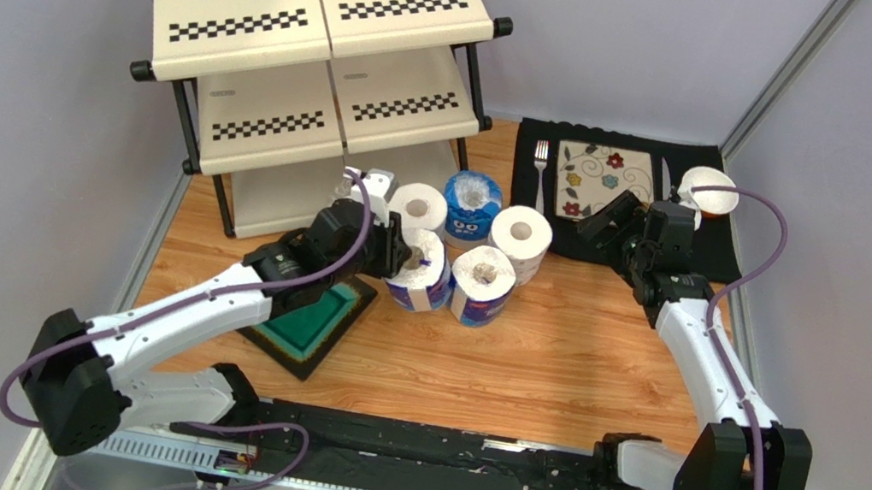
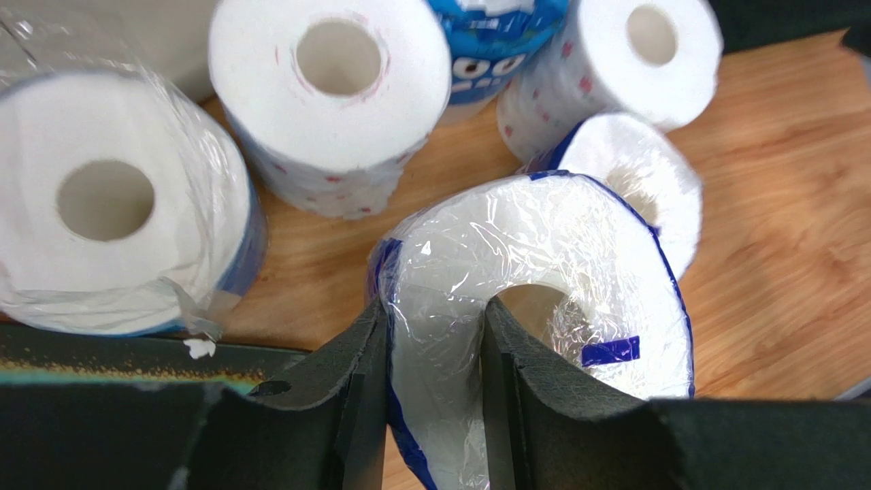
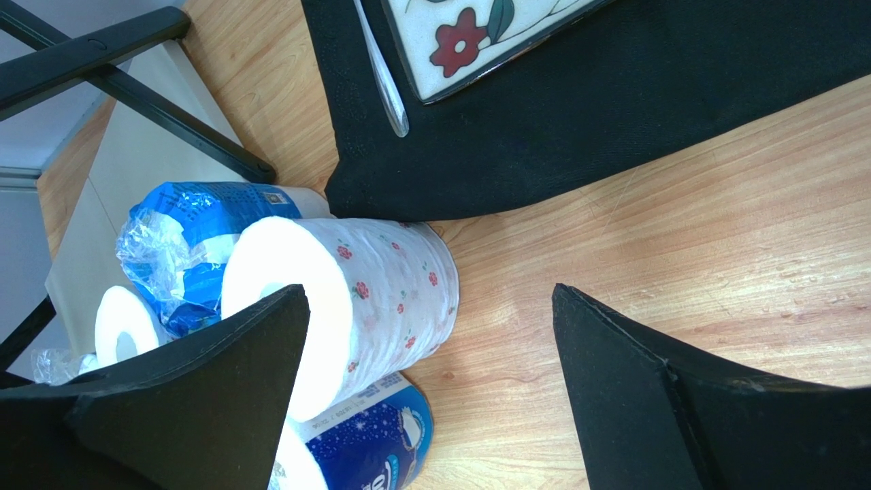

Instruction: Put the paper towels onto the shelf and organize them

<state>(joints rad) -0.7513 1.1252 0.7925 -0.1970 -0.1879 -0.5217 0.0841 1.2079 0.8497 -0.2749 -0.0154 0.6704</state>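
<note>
The shelf (image 1: 306, 18) stands at the far left with its tiers bare. Six paper towel rolls stand clustered on the table in front of it. My left gripper (image 2: 434, 337) is shut on the wall of a blue-wrapped roll (image 2: 542, 245), one finger inside its core and one outside; from above this is the front left roll (image 1: 424, 276). Around it are a wrapped roll (image 2: 112, 204), a patterned roll (image 2: 327, 92) and another patterned roll (image 2: 634, 51). My right gripper (image 3: 429, 296) is open and empty, just right of a flower-patterned roll (image 3: 358, 296) and a blue-printed roll (image 3: 358, 449).
A black placemat (image 1: 726, 250) at the far right holds a floral plate (image 1: 601, 173), a fork (image 1: 539, 170) and a white cup (image 1: 709, 189). A dark tray with a green inside (image 1: 313, 324) lies under my left arm. Grey walls close in both sides.
</note>
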